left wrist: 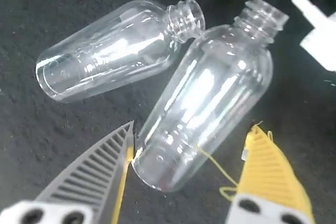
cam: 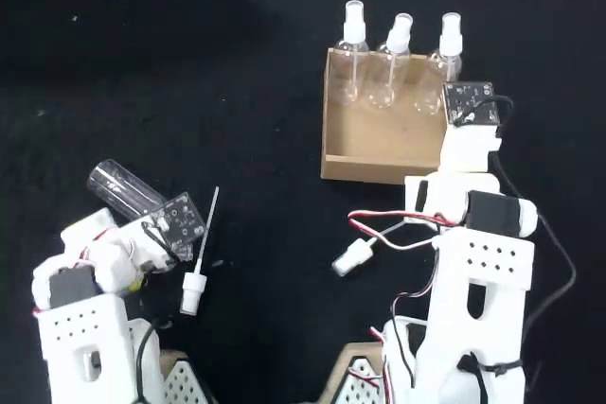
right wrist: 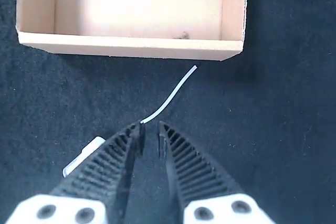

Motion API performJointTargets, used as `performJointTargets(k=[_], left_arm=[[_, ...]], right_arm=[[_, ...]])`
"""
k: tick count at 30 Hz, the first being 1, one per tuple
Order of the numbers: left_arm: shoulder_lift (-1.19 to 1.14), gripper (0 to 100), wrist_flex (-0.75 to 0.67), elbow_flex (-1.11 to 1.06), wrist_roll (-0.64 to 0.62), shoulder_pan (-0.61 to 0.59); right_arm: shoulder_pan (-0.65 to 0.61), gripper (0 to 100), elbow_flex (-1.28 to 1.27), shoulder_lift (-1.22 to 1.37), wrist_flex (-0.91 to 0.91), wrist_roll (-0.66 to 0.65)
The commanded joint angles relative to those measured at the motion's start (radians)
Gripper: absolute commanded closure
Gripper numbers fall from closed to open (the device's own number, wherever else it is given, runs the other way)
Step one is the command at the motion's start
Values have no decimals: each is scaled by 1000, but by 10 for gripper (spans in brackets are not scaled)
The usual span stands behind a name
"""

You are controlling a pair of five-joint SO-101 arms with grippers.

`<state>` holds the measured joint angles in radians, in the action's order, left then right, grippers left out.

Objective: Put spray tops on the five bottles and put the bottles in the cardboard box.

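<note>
Two capless clear bottles lie on the black table. One bottle [left wrist: 210, 93] rests between the spread fingers of my left gripper [left wrist: 193, 129]; the grey finger touches its side and the yellow one stands a little off. The other bottle [left wrist: 110, 51] [cam: 128, 191] lies beside it, necks close together. A spray top [cam: 194, 290] [left wrist: 320, 45] lies next to them. My right gripper [right wrist: 150, 125] hovers, open by a narrow gap, over a second spray top [right wrist: 84, 156] [cam: 355, 257], whose tube [right wrist: 173, 95] points toward the cardboard box [right wrist: 131, 45] [cam: 327, 130]. Nothing is between its fingers.
Three capped bottles [cam: 393, 59] stand along the far side of the box; its near half is bare cardboard. Red and white cables [cam: 379, 226] hang from the right arm near the second spray top. Black table spreads between the arms and to the far left.
</note>
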<state>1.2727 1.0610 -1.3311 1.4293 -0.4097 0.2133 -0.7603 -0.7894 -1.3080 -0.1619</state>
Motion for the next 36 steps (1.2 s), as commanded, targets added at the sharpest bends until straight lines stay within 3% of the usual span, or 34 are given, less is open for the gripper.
performJointTargets(k=[1,8,15,18,29,33,36], left_arm=[[-132,686,-71,25,28,-4],[-169,695,-38,15,37,15],[-169,980,-12,24,-150,107],[-167,928,9,67,-232,119],[-169,960,546,501,-253,134],[-169,960,634,522,-261,263],[-169,960,638,522,-373,415]], right_arm=[[-12,986,-5,-39,8,-6],[-12,986,-73,-39,63,-5],[-12,986,-99,-39,86,-2],[-12,986,-101,-39,83,-3],[-12,986,-62,-35,80,-8],[-12,985,-35,-33,58,-104],[-12,955,-2,-33,-23,-173]])
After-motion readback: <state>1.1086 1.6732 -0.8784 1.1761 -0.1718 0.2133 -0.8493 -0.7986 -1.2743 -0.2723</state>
